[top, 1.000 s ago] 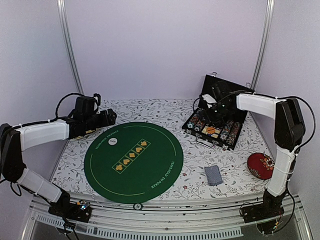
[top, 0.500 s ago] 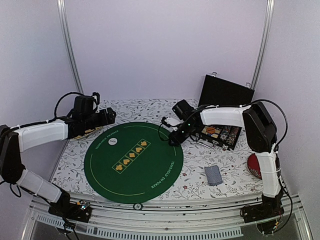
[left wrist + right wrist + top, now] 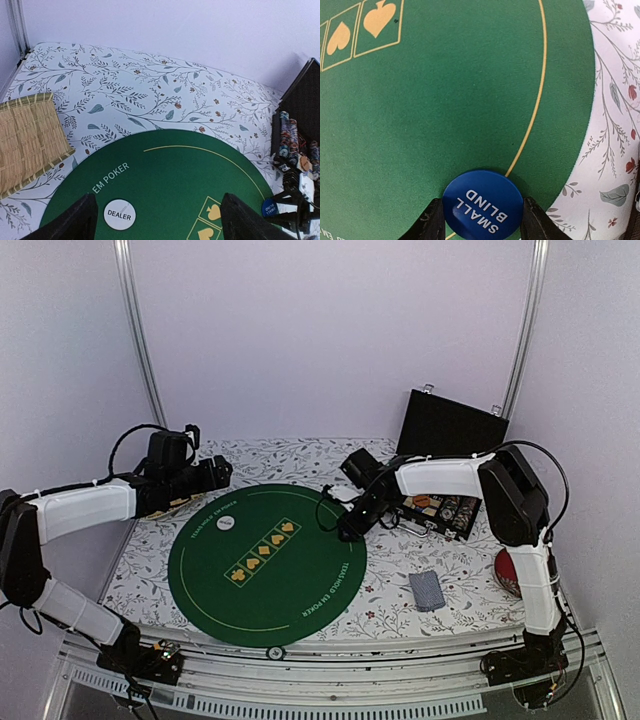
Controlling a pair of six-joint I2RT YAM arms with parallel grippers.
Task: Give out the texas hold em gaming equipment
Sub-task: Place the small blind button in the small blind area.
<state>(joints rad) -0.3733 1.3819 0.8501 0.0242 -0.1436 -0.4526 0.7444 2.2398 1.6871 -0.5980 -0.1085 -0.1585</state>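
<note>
Green felt mat, round, covers the middle of the floral table in the top view. A white dealer button lies on its far left part. The deck of cards sits face down by the table's near right edge. The open chip case stands toward the far right corner, and the red disc is at the right edge.

From the left wrist, the left gripper is spread wide and empty near the felt's far left rim, with a bamboo mat to one side.

From the right wrist, the right gripper pinches a blue "SMALL BLIND" button between its fingers, at the felt's far right rim on the yellow ring line.
</note>
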